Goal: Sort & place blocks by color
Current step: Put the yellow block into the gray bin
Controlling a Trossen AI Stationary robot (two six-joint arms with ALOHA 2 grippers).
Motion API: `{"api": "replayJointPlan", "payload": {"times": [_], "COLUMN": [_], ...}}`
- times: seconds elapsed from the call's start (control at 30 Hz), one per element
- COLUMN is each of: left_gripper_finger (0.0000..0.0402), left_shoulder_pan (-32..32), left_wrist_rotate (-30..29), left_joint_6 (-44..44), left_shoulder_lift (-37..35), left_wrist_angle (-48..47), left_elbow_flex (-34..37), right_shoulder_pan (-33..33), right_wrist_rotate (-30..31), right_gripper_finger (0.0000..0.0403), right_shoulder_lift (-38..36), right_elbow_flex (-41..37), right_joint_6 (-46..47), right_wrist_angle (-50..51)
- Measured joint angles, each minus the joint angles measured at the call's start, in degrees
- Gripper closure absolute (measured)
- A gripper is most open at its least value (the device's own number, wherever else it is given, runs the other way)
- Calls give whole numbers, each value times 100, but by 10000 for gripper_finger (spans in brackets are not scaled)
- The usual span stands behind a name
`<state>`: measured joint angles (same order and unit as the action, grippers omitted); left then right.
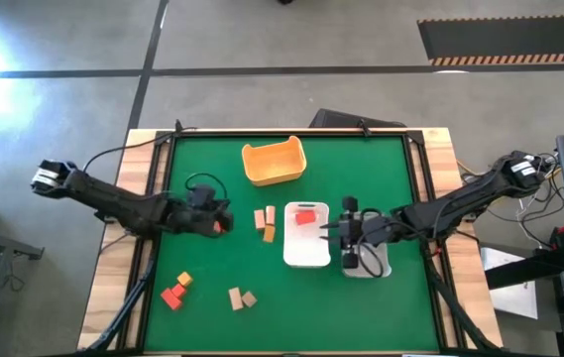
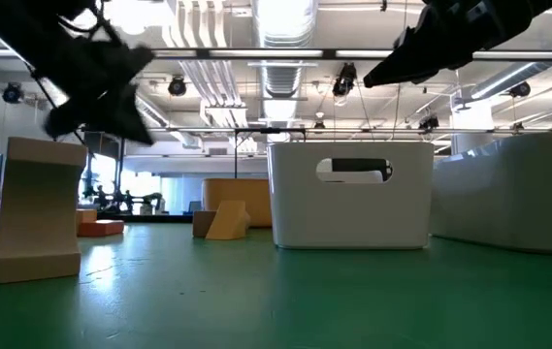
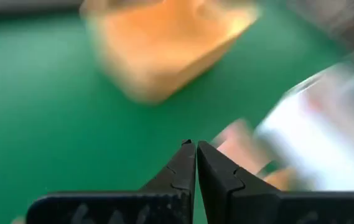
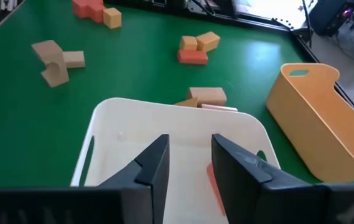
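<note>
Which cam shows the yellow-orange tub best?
The high view: the whole yellow-orange tub shows from above, open side up, at the far middle of the green table. Right wrist view shows one side and the handle slot. Left wrist view blurs it. Low view barely shows it behind the white tray.

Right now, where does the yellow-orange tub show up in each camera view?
High view: yellow-orange tub at the table's far middle.
Low view: partly visible, left of and behind the white tray.
Left wrist view: blurred, ahead of the shut fingers.
Right wrist view: right side.
Shared landmark: the white tray beside it.
</note>
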<state>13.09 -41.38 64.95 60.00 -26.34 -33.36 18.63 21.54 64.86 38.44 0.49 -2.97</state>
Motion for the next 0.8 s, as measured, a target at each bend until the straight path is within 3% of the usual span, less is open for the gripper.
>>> {"api": "replayJointPlan", "payload": {"times": [0.1,0.2,0.4,0.6,0.8], "left_gripper_finger": [401,401,401,394,306], "left_shoulder_pan": [-189,-365,-640,-669,-747], "left_wrist_rotate": [1018,1623,2452,2816,2970], "left_joint_6": [621,4,-2374,-4869,-5756], "left_shoulder_lift": [329,612,1048,1471,1904], "left_wrist_angle": [-2298,-3375,-3281,-3313,-3493], "left_elbow_flex": [-674,-1085,-1394,-1356,-1301], "right_shoulder_pan": [0,0,0,0,0], "right_wrist_rotate": [-2,-3,-4,-11,-70], "right_gripper_finger": [302,306,314,322,321], "right_shoulder_lift": [-20,-11,2,2,6], "right_elbow_flex": [-27,-35,-35,-35,-35], "right_joint_6": [-53,-127,-208,-243,-199], "right_wrist_angle": [-36,-38,-71,-76,-76]}}
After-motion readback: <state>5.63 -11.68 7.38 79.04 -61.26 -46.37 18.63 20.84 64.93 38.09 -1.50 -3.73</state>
